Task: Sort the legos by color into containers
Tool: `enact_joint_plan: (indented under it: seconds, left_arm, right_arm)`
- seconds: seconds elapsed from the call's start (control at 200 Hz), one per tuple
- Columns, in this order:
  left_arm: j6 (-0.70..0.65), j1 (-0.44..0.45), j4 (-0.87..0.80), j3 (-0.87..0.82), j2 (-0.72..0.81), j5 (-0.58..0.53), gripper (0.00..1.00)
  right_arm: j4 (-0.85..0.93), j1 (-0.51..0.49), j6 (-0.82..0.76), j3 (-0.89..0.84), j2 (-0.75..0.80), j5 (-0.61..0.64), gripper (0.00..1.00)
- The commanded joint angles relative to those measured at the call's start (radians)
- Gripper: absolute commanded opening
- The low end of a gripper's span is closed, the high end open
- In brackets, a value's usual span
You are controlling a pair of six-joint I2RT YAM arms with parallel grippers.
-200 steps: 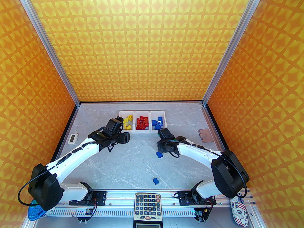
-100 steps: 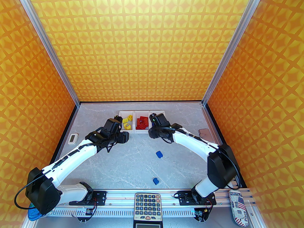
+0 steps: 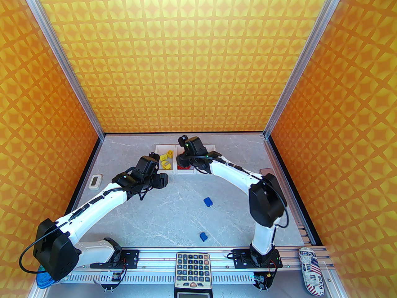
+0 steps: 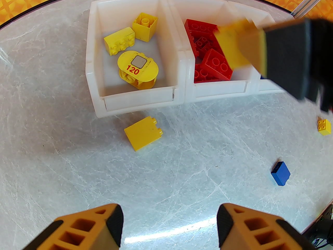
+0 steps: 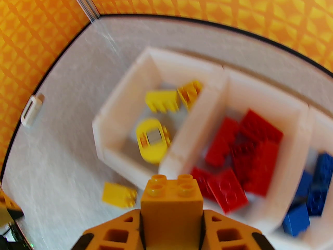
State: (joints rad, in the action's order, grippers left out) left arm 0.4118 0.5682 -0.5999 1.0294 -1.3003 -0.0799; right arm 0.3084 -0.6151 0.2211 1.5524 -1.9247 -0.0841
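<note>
A yellow four-stud brick (image 5: pixel 171 195) is clamped in right gripper (image 5: pixel 171 217) above white bins (image 5: pixel 208 105); left gripper (image 4: pixel 169 224) is spread empty, loose yellow brick (image 4: pixel 142 133) ahead.

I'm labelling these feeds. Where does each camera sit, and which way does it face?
Top external: high behind the robot, facing down at the table; left arm and right arm show.
Left wrist: looks down at the containers; open left tool below.
Right wrist: blurred, above containers; right tool gripping a yellow lego.
Both wrist views share the loose yellow lego.
</note>
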Motion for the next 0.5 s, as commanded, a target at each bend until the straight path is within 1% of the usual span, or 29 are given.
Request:
enact_joint_plan:
  seconds: [0.0,0.11,0.255,0.495]
  left_arm:
    - [0.027,-0.008,-0.035,0.014,0.033,-0.018,0.64]
    - [0.027,-0.008,-0.041,0.012,0.054,-0.019,0.64]
    - [0.029,-0.008,-0.057,0.021,0.079,-0.019,0.64]
    - [0.065,-0.003,-0.064,0.006,0.116,-0.021,0.63]
  right_arm:
    - [-0.097,-0.002,0.048,0.069,-0.069,-0.024,0.28]
    - [-0.105,-0.005,0.080,0.171,-0.160,-0.049,0.28]
    - [-0.074,-0.008,0.077,0.300,-0.260,-0.057,0.28]
    - [-0.007,-0.008,0.058,0.429,-0.367,-0.058,0.28]
